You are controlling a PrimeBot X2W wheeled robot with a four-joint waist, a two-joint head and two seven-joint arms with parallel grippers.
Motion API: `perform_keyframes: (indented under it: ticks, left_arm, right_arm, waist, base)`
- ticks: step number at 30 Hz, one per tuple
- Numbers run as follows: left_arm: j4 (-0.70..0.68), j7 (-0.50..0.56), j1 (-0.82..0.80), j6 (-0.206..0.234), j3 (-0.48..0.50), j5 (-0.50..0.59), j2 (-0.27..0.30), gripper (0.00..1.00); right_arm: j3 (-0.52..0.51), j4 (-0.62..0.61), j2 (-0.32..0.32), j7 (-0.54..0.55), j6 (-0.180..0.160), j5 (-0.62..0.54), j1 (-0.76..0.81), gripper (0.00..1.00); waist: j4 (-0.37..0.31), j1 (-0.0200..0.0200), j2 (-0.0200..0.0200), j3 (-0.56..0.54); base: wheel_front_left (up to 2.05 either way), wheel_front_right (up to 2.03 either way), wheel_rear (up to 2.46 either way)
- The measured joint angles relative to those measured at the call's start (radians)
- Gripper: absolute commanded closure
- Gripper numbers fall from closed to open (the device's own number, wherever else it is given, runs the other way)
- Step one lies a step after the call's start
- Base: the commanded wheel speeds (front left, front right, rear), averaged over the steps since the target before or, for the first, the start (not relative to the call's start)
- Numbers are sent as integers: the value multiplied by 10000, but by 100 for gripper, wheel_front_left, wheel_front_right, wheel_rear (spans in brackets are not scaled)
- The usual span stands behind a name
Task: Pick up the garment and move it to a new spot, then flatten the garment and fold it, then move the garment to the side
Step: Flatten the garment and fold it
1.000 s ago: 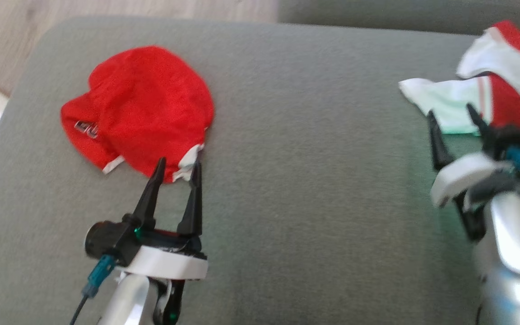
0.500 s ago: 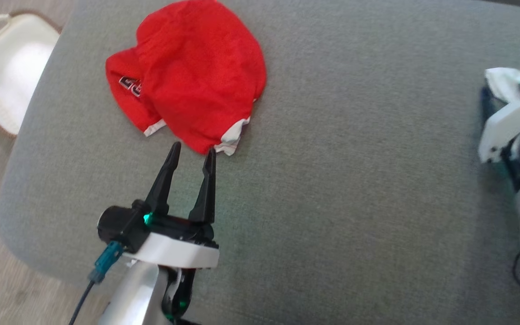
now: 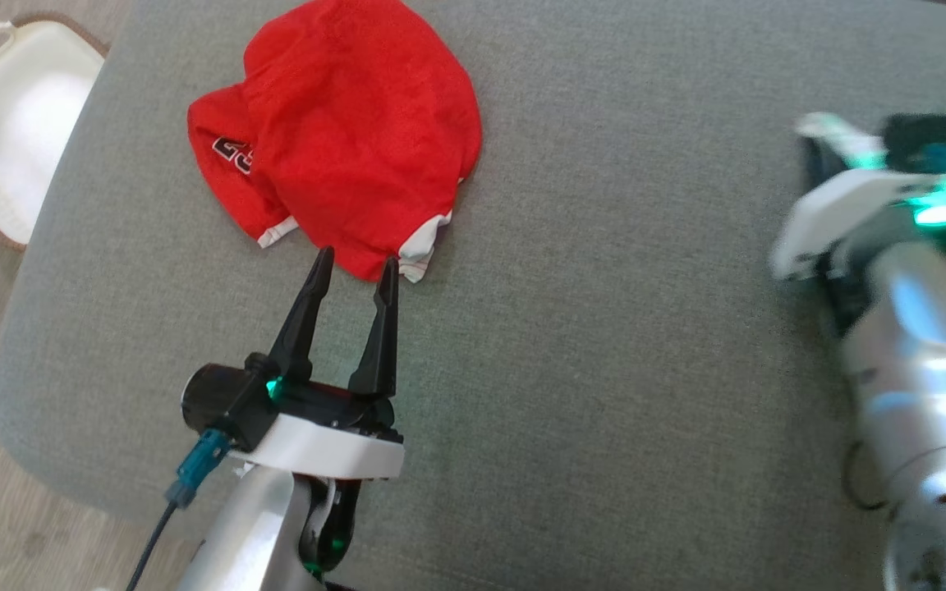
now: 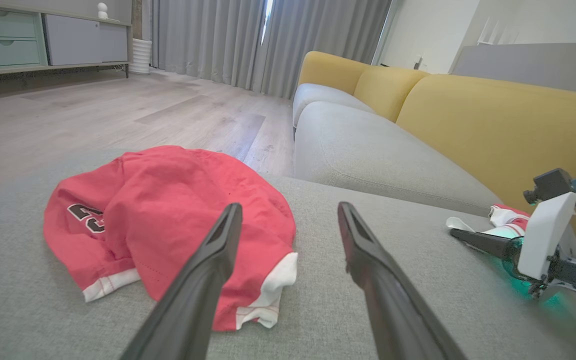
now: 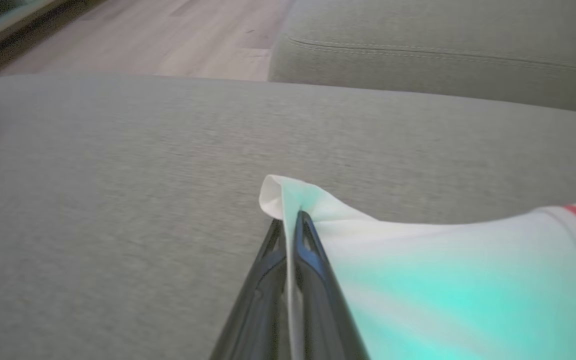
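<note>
Much bare cushion (image 5: 118, 175) surrounds garment (image 5: 418, 270) edge pinched by right hand (image 5: 291, 216)

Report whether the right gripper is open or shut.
Shut. The right gripper has its fingers pressed together, with the white garment edge pinched between them.

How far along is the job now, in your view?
Still under way: a red garment lies in a loose bundle at the left of the cushion. In hand: the right claw is shut on the corner of a red-and-white garment; the left claw is open by the red one. Left: moving, flattening, folding and setting aside the red-and-white garment.
</note>
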Motion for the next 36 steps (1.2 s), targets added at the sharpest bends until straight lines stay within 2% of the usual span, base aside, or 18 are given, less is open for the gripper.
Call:
perform_keyframes:
  ticks: [3,6,8,9,11,12,16,17,20,24,28,32,36]
  left_arm:
    - [23,0,1,0,0,2,0,0]
    - [61,0,4,0,-2,4,0,0]
    - [102,0,6,0,-12,4,0,0]
    - [113,0,17,-2,-13,6,0,0]
    - [125,0,35,-2,-15,12,0,0]
    - [127,0,48,-2,-17,13,0,0]
    - [130,0,141,0,-15,13,2,0]
    - [136,0,217,0,-17,15,2,0]
    - [190,0,423,31,0,40,2,0]
    - [192,0,491,42,188,222,4,0]
    - [176,0,501,42,428,341,6,0]
    - [115,0,711,44,723,433,6,0]
    - [77,0,950,42,974,491,12,0]
  right_arm:
    - [1289,222,403,-499,0,832,-1,100]
    - [3131,27,585,-844,0,2067,11,100]
    - [4736,-652,539,-895,0,3287,81,100]
    - [6339,-1595,546,-786,0,4449,215,100]
    - [7680,-2251,619,-652,0,5175,323,100]
    - [8817,-2778,585,-512,0,5892,448,100]
    - [10606,-3164,167,-255,0,6859,520,98]
    - [11001,-3170,13,-240,0,6930,518,0]
    - [11781,-3164,-217,-295,0,7390,520,0]
    - [11967,-3183,-268,-1043,0,7940,519,0]
    - [11549,-3149,-445,-1760,0,8092,523,0]
    - [9925,-3033,-884,-2220,0,7998,619,0]
    - [7127,-3183,-1338,-2236,0,7030,1472,0]
  waist:
    - [-81,-1,0,-154]
    - [-134,0,0,-315]
    - [-139,0,0,-423]
    - [-131,-1,0,-521]
    - [-126,-1,0,-614]
    - [-104,-1,0,-703]
    - [-49,-1,0,-882]
    - [-41,-1,0,-928]
    - [-62,-1,0,-1080]
    - [-261,-1,0,-1317]
    - [-546,-1,0,-1505]
    - [-1032,-1,0,-1787]
    - [-1585,-1,1,-2062]
  base:
    - [0,0,0]
    - [0,0,0]
    - [0,0,0]
    - [0,0,0]
    - [0,0,0]
    - [0,0,0]
    - [0,0,0]
    - [0,0,0]
    - [0,0,0]
    - [0,0,0]
    - [0,0,0]
    - [0,0,0]
    - [0,0,0]
